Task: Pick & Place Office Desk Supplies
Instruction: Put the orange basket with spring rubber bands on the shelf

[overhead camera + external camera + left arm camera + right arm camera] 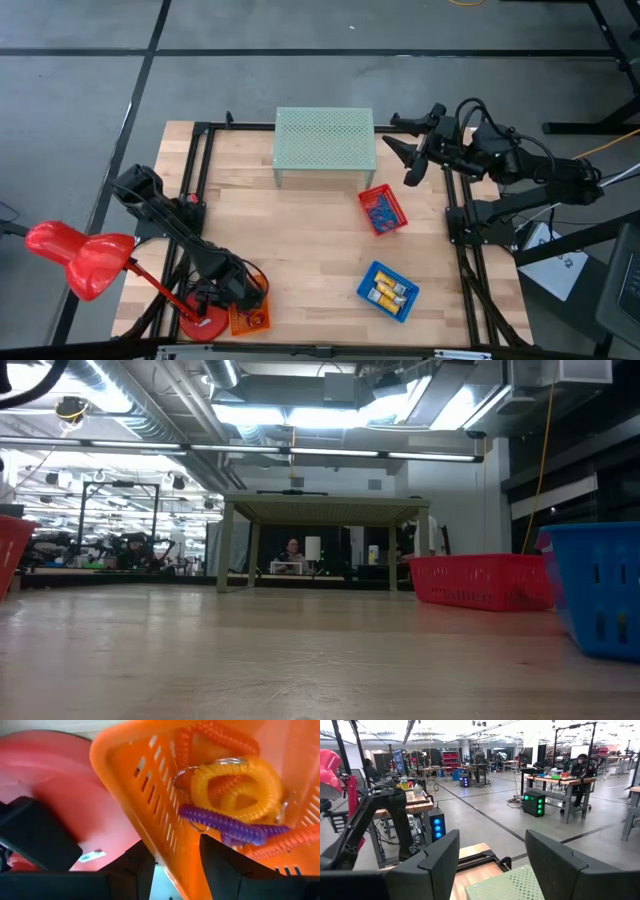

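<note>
An orange basket (150, 795) stands at the table's near left (250, 318), beside the red lamp's base (205, 325). Inside lie coiled rings: a yellow one (240, 780), a purple one (225, 822) and orange ones (215, 735). My left gripper (175, 842) is open and points steeply down at the basket; one finger (220, 865) stands inside its wall, the other (135, 870) outside. My right gripper (492, 837) is open and empty, held high and level at the far right (405, 150). My left gripper straddles the orange basket's slotted side wall (172, 845) from above, one finger inside the basket and one outside. The jaws stand wider than the wall. I cannot tell whether either finger touches it. The basket rests on the table.
A red basket (383, 211) with small blue items and a blue basket (388, 292) with yellow-and-silver blocks sit right of centre. A green mesh stand (324, 145) is at the far middle. The red lamp's shade (80, 258) hangs over the left edge. Bare wood lies mid-table.
</note>
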You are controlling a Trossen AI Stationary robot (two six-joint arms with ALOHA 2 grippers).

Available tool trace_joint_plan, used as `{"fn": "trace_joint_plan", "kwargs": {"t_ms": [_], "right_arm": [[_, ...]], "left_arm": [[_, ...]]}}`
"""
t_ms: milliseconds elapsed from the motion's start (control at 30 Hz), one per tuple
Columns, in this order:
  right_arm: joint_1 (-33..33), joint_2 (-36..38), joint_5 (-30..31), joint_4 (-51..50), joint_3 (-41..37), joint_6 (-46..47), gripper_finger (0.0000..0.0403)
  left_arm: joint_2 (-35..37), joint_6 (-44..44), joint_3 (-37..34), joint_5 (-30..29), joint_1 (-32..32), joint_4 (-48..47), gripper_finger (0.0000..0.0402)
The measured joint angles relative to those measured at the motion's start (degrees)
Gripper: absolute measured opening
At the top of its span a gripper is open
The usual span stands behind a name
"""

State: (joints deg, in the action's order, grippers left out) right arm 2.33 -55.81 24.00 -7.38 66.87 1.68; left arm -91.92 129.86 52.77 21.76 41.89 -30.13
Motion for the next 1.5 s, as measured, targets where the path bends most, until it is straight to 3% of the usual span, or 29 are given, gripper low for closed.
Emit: {"fn": "trace_joint_plan", "kwargs": {"t_ms": [400,700,1233,1500], "right_arm": [[-1.5,-0.2,-1.1,-0.2,0.0,0.9,0.0229],[-1.5,-0.2,-1.1,-0.1,0.0,0.9,0.0229],[-1.5,-0.2,-1.1,0.0,0.0,2.2,0.0229],[-1.5,-0.2,-2.6,-0.2,0.0,2.2,0.0229]], "left_arm": [[-4.9,-1.6,0.0,-1.4,0.1,4.8,0.0135],[-5.0,-4.6,0.0,-4.0,0.1,8.3,0.001],[3.1,-10.0,0.0,-8.2,-5.2,2.9,0.0003],[12.1,-17.4,0.0,-21.9,-14.3,0.8,0.0002]]}}
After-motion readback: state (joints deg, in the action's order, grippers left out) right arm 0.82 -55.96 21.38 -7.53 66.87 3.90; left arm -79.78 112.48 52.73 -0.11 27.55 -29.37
